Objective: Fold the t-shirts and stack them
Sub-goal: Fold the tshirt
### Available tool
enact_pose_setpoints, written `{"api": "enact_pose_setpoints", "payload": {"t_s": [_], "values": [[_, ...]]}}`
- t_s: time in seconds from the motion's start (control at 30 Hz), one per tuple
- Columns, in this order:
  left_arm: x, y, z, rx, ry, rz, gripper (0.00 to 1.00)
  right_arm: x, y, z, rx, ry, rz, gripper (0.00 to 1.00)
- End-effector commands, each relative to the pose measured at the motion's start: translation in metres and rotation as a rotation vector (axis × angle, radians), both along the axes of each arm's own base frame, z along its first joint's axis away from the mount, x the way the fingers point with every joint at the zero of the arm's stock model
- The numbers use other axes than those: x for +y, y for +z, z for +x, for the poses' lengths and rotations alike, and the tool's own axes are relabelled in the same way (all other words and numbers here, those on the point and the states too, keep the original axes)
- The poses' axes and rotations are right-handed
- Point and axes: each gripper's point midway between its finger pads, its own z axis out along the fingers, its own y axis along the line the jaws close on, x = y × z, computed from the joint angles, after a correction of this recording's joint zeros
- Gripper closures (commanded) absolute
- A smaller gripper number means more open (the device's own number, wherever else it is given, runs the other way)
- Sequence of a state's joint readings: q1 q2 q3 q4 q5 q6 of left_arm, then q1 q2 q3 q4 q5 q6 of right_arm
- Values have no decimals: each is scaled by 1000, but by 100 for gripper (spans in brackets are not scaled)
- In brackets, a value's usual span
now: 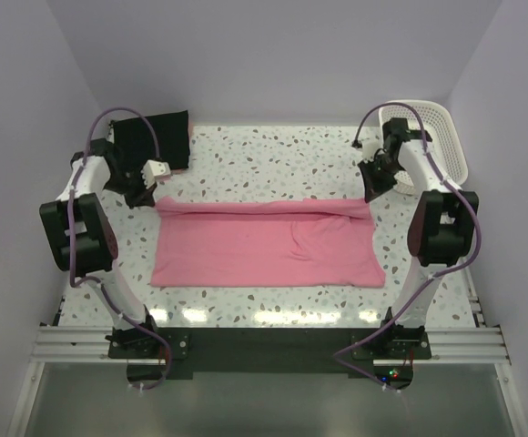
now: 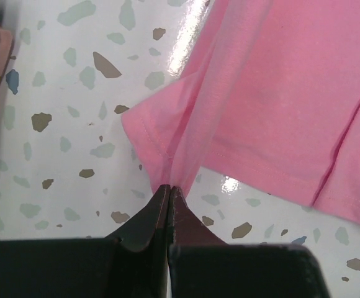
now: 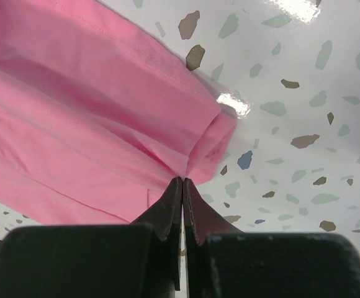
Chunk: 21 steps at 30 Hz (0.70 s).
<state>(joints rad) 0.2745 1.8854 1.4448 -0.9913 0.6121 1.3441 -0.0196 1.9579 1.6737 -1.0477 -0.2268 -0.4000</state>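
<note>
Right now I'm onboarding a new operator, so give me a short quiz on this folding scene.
1. True or false: the left gripper and the right gripper are each shut on an edge of the pink t-shirt.
2. Where does the folded black garment lie? A) under the pink t-shirt B) at the far left corner of the table C) between the arm bases.
3. What sits at the table's far right corner?
Key: 1 true; 2 B; 3 the white basket.

One pink t-shirt (image 1: 264, 248), one black t-shirt (image 1: 169, 135), one basket (image 1: 452, 144).
</note>
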Motion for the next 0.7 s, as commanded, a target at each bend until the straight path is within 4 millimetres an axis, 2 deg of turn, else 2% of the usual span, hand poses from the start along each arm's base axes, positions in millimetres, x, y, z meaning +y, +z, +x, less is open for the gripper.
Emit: {"api": "enact_pose_setpoints", "payload": {"t_s": [0.0, 0.47, 0.67], "values": [[11, 16, 6, -18, 31, -12, 100, -2, 33, 1, -64, -7, -5, 100], [19, 27, 8, -44, 23, -17, 100, -4, 63, -18, -101, -19, -4, 100], [21, 31, 1, -51, 3, -5, 100, -3, 53, -38, -61, -19, -4, 100]]}}
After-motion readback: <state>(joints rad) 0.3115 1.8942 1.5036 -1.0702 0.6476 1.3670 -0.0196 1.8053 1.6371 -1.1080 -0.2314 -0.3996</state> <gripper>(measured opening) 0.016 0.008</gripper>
